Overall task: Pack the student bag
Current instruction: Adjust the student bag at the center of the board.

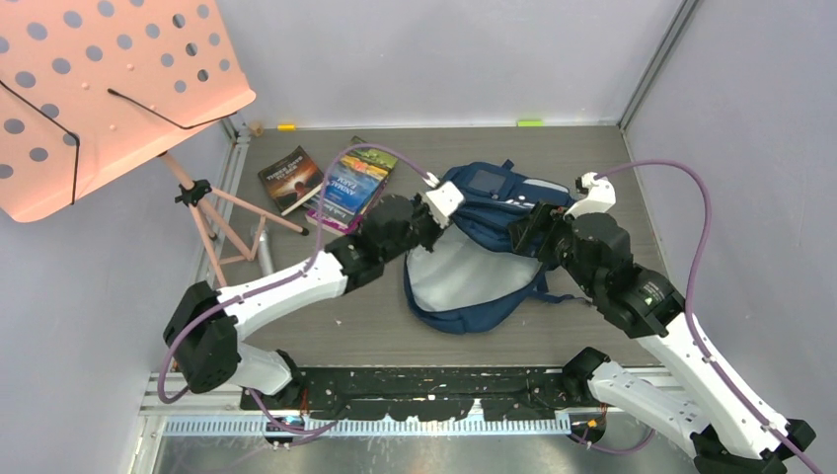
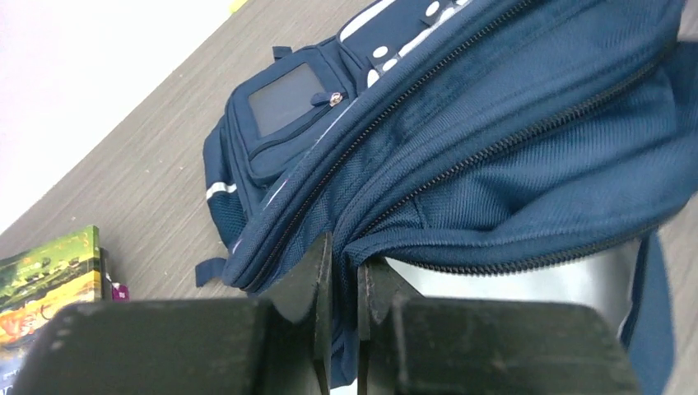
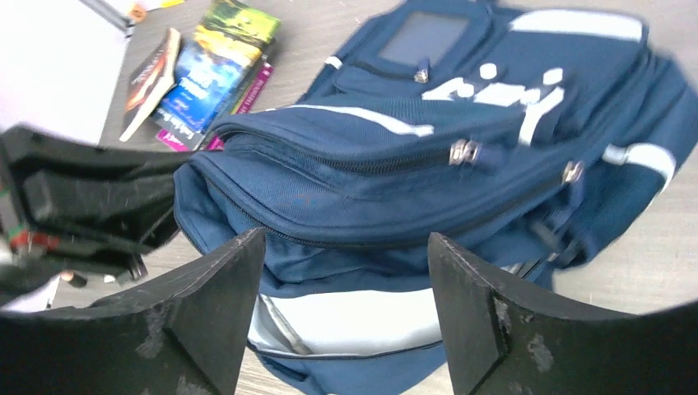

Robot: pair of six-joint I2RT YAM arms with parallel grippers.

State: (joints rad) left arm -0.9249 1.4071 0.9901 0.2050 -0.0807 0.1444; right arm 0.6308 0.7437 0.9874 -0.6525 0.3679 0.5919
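A: Top view first. Containers?
B: One student bag [image 1: 489, 202], navy, lying on the table [image 1: 365, 331] between the two arms, with its front pocket toward the far wall. The main compartment gapes toward the near edge, and pale grey lining shows inside.
A: Other items, same view?
B: Arms, two: the left arm [image 1: 286, 286] extends to the bag's left rim, and the right arm [image 1: 642, 296] is at its right side. One music stand [image 1: 109, 79], pink and perforated, far left. One dark-covered book [image 1: 291, 176], flat on the table left of the bag. One book stack [image 1: 352, 183] just beside it, blue-and-green cover on top; the number in the stack cannot be told.
A: Left wrist view?
B: Tool: left gripper [image 2: 344, 263], jaws nearly together, pinching the zippered lip of the bag's main opening. Lining shows just right of the fingers [image 2: 317, 280]. The front pocket carries one grey window panel. A corner of the book stack is at lower left.
A: Right wrist view?
B: Tool: right gripper [image 3: 344, 243], jaws spread wide, gripping nothing, just short of the bag's open edge. Three metal zip pulls in sight on the bag. White stripe trim and white patches on its front. The books lie beyond, upper left: the dark-covered one, then the stack, with a magenta edge beneath the blue cover
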